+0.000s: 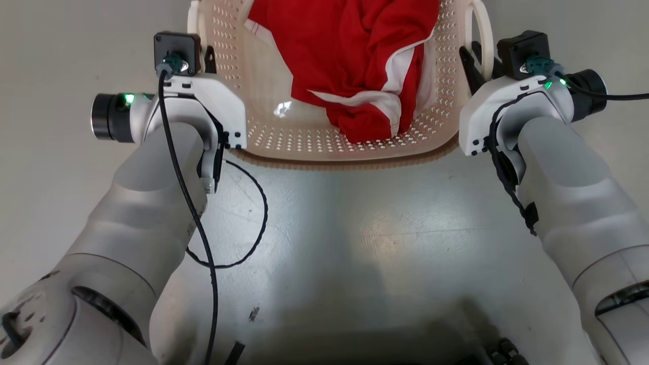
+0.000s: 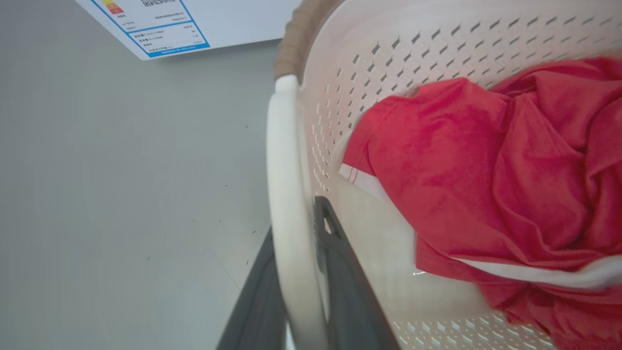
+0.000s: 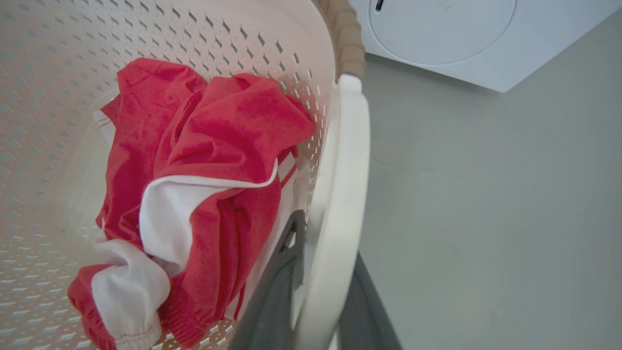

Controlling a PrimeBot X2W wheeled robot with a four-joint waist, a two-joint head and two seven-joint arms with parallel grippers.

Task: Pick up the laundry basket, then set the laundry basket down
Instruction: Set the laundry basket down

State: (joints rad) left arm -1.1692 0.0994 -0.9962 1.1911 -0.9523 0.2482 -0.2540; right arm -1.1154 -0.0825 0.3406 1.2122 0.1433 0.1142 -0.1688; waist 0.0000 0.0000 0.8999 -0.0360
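Wrist views show left gripper (image 2: 295, 216) and right gripper (image 3: 326, 234) each clamped on a laundry basket (image 2: 388, 58) handle, so we lift evenly.

From my station I see a cream-white perforated plastic laundry basket (image 1: 263, 137). Its walls are patterned with rows of small slots, its rim (image 1: 345, 163) is brown with a woven look, and its loop handle (image 2: 286, 194) is plain white. The crumpled cloth garment (image 1: 350, 56) is red with white panels and edging. My gripper fingers (image 2: 350, 291) are dark grey. The smooth floor (image 1: 355, 243) is pale grey, the boxy washer (image 3: 486, 48) is white, and its label (image 2: 160, 24) is blue-bordered.
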